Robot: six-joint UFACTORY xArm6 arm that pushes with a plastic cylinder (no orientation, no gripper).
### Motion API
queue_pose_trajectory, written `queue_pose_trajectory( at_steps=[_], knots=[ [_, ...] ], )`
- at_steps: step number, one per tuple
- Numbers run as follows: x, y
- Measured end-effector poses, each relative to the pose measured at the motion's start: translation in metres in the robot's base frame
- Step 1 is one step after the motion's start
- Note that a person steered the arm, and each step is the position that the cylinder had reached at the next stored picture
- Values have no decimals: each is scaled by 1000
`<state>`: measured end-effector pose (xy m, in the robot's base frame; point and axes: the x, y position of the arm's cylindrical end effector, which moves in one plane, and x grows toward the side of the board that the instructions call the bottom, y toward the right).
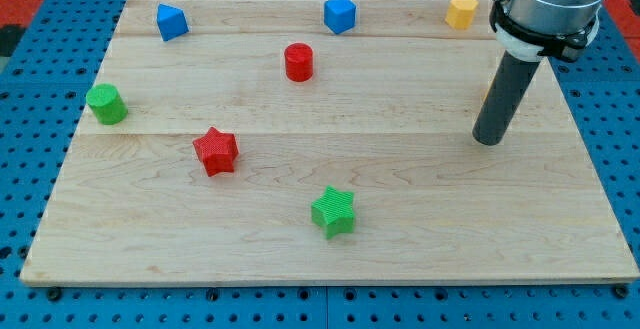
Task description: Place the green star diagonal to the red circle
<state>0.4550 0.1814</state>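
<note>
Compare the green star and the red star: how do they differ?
Colour: the green star is green, the red star red. Place: the green star lies nearer the view's bottom and further right; the red star sits up and left of it. Both are star-shaped blocks of similar size, flat on the board, untouched by my tip.

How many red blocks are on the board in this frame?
2. The red circle sits toward the view's top, near the middle; the red star lies lower and further left. A sliver beside the rod is another block, a yellow one.
</note>
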Motion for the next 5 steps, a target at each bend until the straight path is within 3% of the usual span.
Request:
queue_pose_trajectory(
  at_steps=[2, 5],
  knots=[
    [0, -38],
    [0, -50]
  ],
)
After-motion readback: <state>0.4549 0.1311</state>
